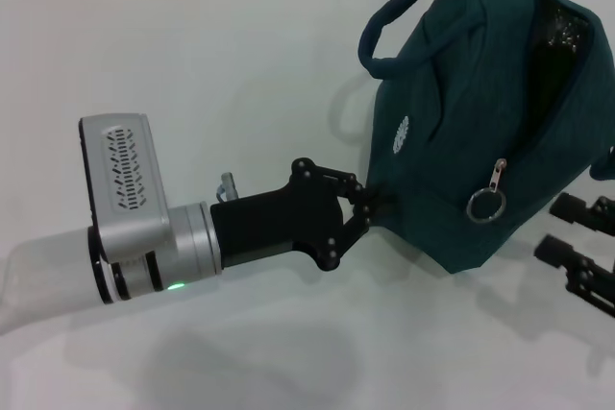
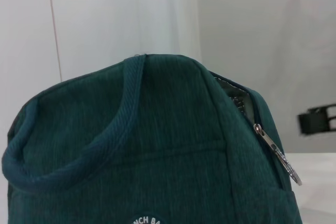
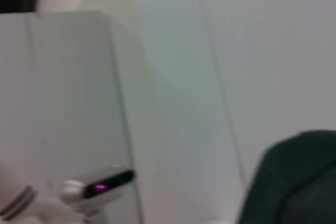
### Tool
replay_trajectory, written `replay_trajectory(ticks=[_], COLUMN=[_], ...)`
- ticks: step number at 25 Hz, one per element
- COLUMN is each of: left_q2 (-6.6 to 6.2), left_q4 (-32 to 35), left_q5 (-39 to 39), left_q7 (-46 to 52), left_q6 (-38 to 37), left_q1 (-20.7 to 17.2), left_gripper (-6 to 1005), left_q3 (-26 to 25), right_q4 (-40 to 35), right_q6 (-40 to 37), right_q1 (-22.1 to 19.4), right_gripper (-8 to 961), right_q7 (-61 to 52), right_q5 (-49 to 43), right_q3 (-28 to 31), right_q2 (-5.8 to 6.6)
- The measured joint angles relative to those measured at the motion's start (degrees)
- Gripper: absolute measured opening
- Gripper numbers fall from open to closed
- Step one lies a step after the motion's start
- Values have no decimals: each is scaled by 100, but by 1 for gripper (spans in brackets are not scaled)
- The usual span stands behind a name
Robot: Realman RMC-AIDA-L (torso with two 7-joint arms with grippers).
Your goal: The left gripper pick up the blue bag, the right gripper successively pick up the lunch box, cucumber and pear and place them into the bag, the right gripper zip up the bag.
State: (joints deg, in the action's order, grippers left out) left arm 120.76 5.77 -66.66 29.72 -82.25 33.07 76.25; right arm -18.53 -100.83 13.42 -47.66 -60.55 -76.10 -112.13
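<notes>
Blue bag (image 1: 461,141), unzipped, mouth open at right, ring-pull zipper (image 1: 488,201) hanging. Left gripper (image 1: 373,206) pinches its lower left edge. Right gripper (image 1: 583,249) just beside bag on white table (image 1: 192,64).

Bright, even light fills the head view, and the white counter (image 1: 192,64) is close to washed out. Soft, diffuse shadows lie under the left arm (image 1: 144,228) and beside the bag (image 1: 471,141), on its left. The inside of the bag's opening is dark, with little detail. The left wrist view is sharp on the bag's fabric (image 2: 157,145), its weave plain to see, while the pale background is flat. The right wrist view is strongly blurred throughout, with only a small magenta light (image 3: 100,186) standing out.
</notes>
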Motion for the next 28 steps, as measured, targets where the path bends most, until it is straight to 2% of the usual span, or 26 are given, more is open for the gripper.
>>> replay_trajectory(ticks=[4, 6, 11, 17, 28], left_q2=[0, 1, 0, 0, -22], left_q4=[-4, -9, -57, -84, -128], left_q5=[-40, -43, -10, 3, 322], left_q7=[2, 3, -8, -119, -385], left_q6=[0, -6, -2, 2, 25], left_q1=[-19, -48, -91, -343, -599], left_gripper=[48, 48, 49, 49, 49], left_q3=[7, 54, 311, 284, 259], right_q4=[-68, -83, -83, -86, -89], right_q6=[388, 551, 790, 964, 977], right_q1=[121, 321, 760, 1195, 1409], right_gripper=[483, 482, 482, 482, 481], right_q7=[3, 1, -59, -68, -73], right_q5=[9, -15, -32, -122, -138], right_q3=[325, 455, 492, 447, 311], right_q2=[-161, -219, -235, -284, -314])
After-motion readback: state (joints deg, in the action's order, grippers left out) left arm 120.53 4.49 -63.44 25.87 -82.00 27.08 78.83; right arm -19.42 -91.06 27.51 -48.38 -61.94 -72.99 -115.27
